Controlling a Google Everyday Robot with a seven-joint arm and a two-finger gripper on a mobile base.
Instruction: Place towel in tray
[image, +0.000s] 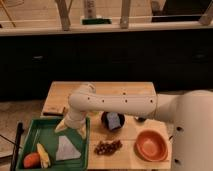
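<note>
The towel lies flat inside the green tray, beside 1 orange fruit and 1 yellow piece. Just above it hovers the gripper, its 2 fingers spread and empty. Beyond stands the dark bowl.

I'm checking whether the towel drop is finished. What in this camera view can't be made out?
- Gripper, above the tray just behind the towel: too blurred to tell whether it touches the towel.
- Tray's near rim: cut off by the bottom edge.
- Dark bowl: its bluish contents are too small to identify.
</note>
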